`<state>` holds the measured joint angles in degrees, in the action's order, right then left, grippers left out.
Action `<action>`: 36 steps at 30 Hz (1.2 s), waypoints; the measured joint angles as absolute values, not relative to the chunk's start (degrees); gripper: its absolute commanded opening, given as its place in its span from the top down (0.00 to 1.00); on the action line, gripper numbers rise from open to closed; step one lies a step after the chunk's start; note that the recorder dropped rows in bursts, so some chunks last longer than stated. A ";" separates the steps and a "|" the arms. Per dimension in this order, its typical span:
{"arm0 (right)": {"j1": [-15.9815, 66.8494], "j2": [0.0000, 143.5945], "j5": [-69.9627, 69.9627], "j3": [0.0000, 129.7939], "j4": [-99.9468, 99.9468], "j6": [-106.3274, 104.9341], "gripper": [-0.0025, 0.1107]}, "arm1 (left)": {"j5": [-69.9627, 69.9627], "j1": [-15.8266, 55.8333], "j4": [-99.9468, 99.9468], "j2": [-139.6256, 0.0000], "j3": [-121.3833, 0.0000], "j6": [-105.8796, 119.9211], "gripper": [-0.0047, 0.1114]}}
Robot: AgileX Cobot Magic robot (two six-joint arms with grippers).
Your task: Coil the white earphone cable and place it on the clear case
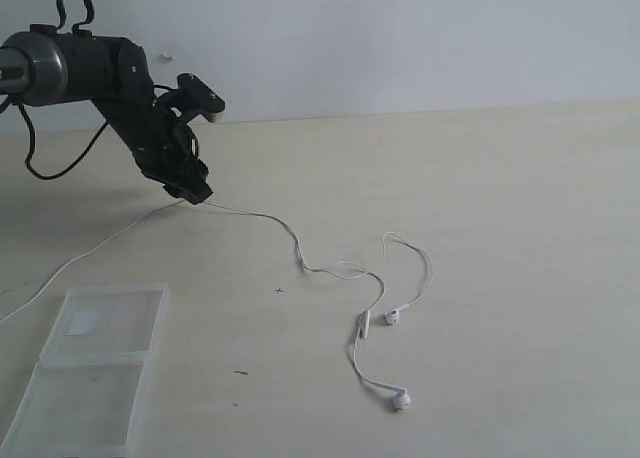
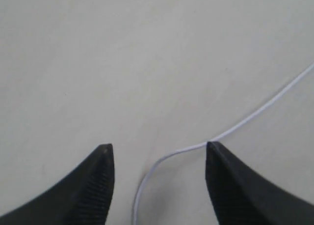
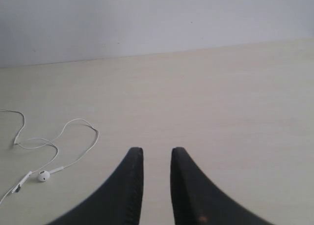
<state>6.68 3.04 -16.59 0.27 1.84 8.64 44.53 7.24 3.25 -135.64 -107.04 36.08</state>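
Note:
The white earphone cable [image 1: 262,216] lies stretched over the table, from the left edge past my left gripper [image 1: 193,192] to its inline remote [image 1: 362,325] and two earbuds [image 1: 393,316]. In the left wrist view my left gripper [image 2: 158,149] stands open low over the table. The cable [image 2: 255,114] curves between its fingers, against one fingertip [image 2: 210,147], and is not pinched. The clear case [image 1: 120,323] lies open flat at the front left, with a white sticker [image 1: 82,323] on its far half. My right gripper [image 3: 157,150] is narrowly open with nothing in it; one earbud [image 3: 43,175] lies off to its side.
A pale wall [image 1: 400,38] bounds the wooden table [image 1: 520,228] at the back. The left arm's black cables [image 1: 45,168] hang by the back left edge. The right arm is outside the exterior view.

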 measured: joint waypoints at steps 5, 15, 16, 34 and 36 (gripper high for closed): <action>6.68 3.04 -16.59 0.27 1.84 8.64 0.79 | 44.44 7.24 3.25 -136.26 -107.04 37.22 0.49; 6.68 3.04 -16.59 0.27 1.84 8.64 0.79 | 43.66 7.24 3.25 -137.61 -107.04 37.45 0.49; 6.68 3.04 -16.59 0.27 1.84 8.64 0.79 | 43.57 7.24 3.25 -137.61 -107.04 37.45 0.49; 6.68 3.04 -16.59 0.27 1.84 8.64 0.79 | 48.55 7.24 4.37 -137.69 -107.17 44.55 0.53; 6.68 3.04 -16.59 0.27 1.84 8.64 0.79 | 48.55 7.24 4.37 -137.69 -107.17 45.13 0.53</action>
